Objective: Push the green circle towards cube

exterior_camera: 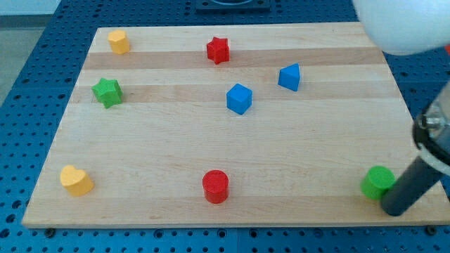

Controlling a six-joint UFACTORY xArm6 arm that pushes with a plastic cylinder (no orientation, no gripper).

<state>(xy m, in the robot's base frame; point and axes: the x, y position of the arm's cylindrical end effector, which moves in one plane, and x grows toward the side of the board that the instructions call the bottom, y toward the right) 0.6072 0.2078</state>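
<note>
A pale wooden board (211, 147) lies on a blue perforated table (21, 105). At the board's bottom-right corner, my tip (391, 209) touches the green circle (377, 182) from the view's right; the rod carries no pincer. Along the near edge sit a red cylinder (215, 186) and yellow heart (76, 180). Mid-board stands the blue cube (239, 98), well apart. A blurred white shape (404, 24) is cut off at top right.
</note>
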